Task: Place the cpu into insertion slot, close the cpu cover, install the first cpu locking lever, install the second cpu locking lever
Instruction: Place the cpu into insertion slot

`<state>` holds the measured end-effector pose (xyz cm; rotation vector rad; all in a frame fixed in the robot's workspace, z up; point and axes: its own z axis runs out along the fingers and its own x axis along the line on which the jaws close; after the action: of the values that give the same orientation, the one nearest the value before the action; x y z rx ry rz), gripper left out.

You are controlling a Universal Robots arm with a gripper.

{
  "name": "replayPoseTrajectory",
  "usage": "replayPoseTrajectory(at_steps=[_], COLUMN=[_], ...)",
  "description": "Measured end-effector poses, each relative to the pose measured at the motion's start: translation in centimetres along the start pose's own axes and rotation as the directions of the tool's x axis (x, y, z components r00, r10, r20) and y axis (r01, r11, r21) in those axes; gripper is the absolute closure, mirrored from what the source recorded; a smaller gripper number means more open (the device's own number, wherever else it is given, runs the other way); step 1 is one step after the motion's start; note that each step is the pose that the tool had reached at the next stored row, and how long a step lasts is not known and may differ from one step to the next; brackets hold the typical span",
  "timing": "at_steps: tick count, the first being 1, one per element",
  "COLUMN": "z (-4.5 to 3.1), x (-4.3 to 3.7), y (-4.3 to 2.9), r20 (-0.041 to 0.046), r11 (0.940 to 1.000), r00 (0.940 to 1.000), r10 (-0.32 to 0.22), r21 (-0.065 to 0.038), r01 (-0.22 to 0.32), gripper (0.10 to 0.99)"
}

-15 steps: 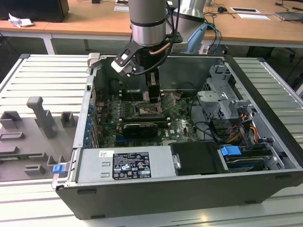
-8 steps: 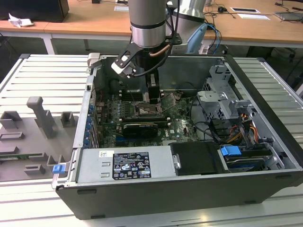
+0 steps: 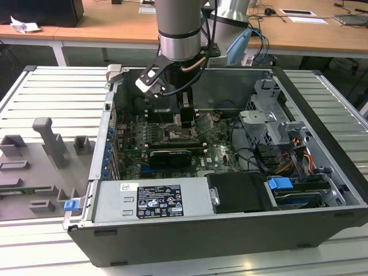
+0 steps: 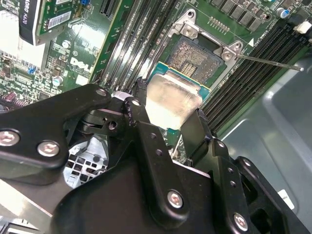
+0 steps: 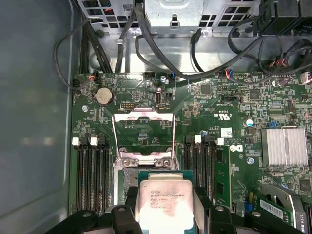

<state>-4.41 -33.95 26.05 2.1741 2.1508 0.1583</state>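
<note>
One tool (image 4: 165, 115) grips one cpu (image 4: 173, 97)

Silver-topped, green-edged cpu (image 5: 165, 204) is up off the board, right over the bare insertion slot (image 4: 194, 59); cpu cover's (image 5: 146, 155) flipped open.

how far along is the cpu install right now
Nothing looks finished yet. In hand: the gripper is shut on the cpu, held near the empty insertion slot. Left: seating it, closing the open cpu cover, and both levers; one lever stands unlatched.
</note>
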Motion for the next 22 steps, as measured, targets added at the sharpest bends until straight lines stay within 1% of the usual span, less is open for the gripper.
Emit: replayPoseTrajectory(at_steps=[2,7,11,22], z=[0.09,0.21,0.4,0.64], x=[0.01,0.19,0.19,0.19], y=[-0.04,-0.06,-0.09,-0.12], r20=[-0.0005,-0.0006,-0.0008,-0.0007], r11=[1.0,1.0,1.0,1.0], r00=[1.0,1.0,1.0,1.0], r10=[0.0,0.001,0.001,0.001], r21=[-0.002,-0.002,-0.002,-0.002], r01=[0.0,-0.001,-0.001,-0.001], gripper=[0.557,0.557,0.557,0.557])
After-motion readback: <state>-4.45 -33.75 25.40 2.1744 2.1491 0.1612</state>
